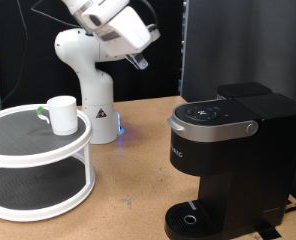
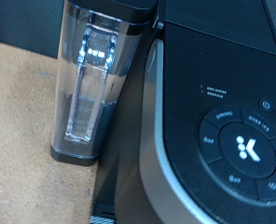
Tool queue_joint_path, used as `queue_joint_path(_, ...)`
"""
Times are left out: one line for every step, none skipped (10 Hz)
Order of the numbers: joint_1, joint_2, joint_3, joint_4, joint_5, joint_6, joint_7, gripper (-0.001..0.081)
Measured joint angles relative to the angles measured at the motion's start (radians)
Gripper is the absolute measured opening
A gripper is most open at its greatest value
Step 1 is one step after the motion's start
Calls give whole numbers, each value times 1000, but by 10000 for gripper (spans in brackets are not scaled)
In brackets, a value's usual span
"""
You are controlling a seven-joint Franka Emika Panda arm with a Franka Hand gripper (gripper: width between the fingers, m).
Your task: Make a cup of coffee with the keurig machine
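The hand [image 1: 138,60] hangs high above the keurig [image 1: 228,150], holding nothing; its opening can't be judged. The cup [image 1: 61,113] on the white stand [image 1: 38,190] looks light, stiff, glossy and breakable, best gripped across rim or handle.

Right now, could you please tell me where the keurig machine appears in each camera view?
Exterior view: the keurig machine fills the exterior view's lower right, on the table.
Wrist view: its black top with the round button panel fills most of the frame, beside its clear water tank.
Shared landmark: the button panel on the silver-rimmed top.
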Motion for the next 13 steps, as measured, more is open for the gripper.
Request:
queue_joint_path(-15,-18,-15,-9,-3,-44,20,7)
queue_joint_path(-33,-35,-36,-12,-14,-105,22,7)
queue_joint_path(-42,-54,-53,-17,-18,-144,22,7)
queue_joint_path(-42,-53,-50,-19,-17,-130,22,7)
queue_joint_path(-42,-53,-51,-24,14,-111,28,7)
queue_joint_path(-45,-57,-55,-39,65,-63,38,7)
queue_joint_path(-51,-67,-62,-58,101,-34,49,7)
queue_joint_path(-64,-80,-73,-72,109,-32,60,7)
queue_joint_path(-80,-92,-90,-75,94,-74,63,7)
queue_joint_path(-97,-102,-117,-72,59,-146,60,7)
queue_joint_path(-107,-112,-152,-62,18,-236,35,7)
queue_joint_path(-109,-114,-201,-40,-24,-365,-18,7)
queue_joint_path(-109,-114,-247,-15,-63,-466,-60,7)
